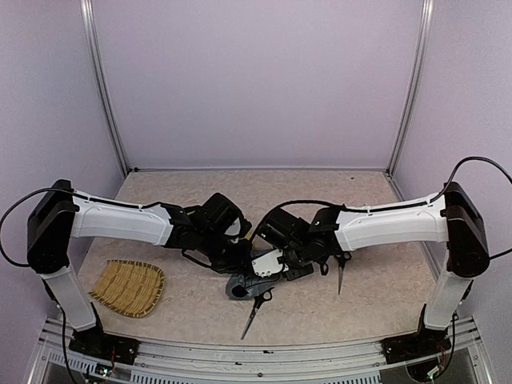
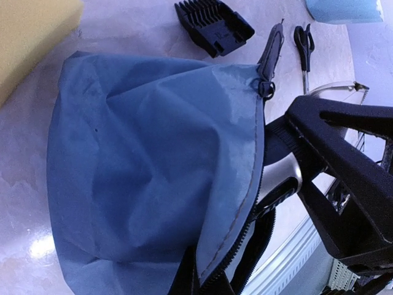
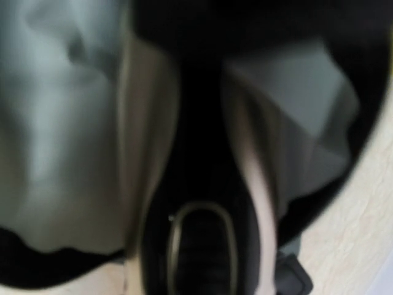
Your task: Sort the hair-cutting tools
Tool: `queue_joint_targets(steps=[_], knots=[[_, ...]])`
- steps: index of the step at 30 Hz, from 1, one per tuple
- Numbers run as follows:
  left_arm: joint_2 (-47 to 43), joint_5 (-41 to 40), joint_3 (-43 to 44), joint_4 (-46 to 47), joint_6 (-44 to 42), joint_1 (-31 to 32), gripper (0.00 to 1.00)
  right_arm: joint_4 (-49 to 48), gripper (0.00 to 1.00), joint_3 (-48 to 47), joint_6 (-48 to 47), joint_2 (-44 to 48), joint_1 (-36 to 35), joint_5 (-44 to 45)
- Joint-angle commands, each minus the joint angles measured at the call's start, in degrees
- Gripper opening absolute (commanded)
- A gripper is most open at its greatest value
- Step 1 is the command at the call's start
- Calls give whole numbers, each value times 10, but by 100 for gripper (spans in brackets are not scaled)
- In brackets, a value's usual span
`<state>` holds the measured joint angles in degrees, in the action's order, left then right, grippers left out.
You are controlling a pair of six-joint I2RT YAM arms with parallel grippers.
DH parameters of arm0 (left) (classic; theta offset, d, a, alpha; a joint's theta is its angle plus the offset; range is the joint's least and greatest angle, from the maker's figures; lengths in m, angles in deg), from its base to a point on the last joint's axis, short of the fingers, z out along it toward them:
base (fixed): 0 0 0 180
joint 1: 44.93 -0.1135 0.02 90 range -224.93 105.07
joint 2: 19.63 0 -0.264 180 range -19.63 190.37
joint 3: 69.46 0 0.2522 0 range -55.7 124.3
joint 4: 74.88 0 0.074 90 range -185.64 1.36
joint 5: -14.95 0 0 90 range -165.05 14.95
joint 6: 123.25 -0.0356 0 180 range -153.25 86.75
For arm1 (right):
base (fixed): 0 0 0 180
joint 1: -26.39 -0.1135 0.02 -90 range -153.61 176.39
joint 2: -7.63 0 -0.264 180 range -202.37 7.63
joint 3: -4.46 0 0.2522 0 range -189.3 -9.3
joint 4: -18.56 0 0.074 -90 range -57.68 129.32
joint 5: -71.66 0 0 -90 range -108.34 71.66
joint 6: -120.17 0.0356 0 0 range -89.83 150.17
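Right pincer (image 2: 293, 157) is clenched on the clipper (image 2: 279, 178), whose nose sits inside the pouch (image 2: 153, 172) mouth. Seen from above, the pouch lies at its 8 o'clock, the clipper's long axis along that line. Left pincer (image 1: 228, 254) crowds the pouch rim; whether it grips, I cannot tell.

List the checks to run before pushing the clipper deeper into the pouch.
1. Right gripper shut on the electric clipper: ok.
2. Clipper nose past the zipper edge of the pouch: ok.
3. Left gripper holding the pouch open: cannot tell, its grip is hidden.
4. Right wrist view usable: not ok, blurred.
5. Other tools in the pouch: not ok; clipper guard and both scissors lie on the table.
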<state>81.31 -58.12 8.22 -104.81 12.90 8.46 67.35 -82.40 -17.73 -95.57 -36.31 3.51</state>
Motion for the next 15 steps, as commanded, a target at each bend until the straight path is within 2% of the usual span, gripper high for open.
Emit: queue_joint_targets(steps=[1,4,10,12,15], knots=[[-6,15,3,36,4,-1,0,-66,4,26,1,8,-48,-14],[-4,17,3,40,5,-3,0,-105,4,55,-16,13,-63,0],[-10,52,-6,80,2,-2,0,-123,4,44,1,7,-66,-23],[-7,65,-8,85,1,-2,0,-135,11,34,17,12,-64,-35],[-2,73,-9,80,-4,-1,0,-137,30,18,55,18,-60,-65]])
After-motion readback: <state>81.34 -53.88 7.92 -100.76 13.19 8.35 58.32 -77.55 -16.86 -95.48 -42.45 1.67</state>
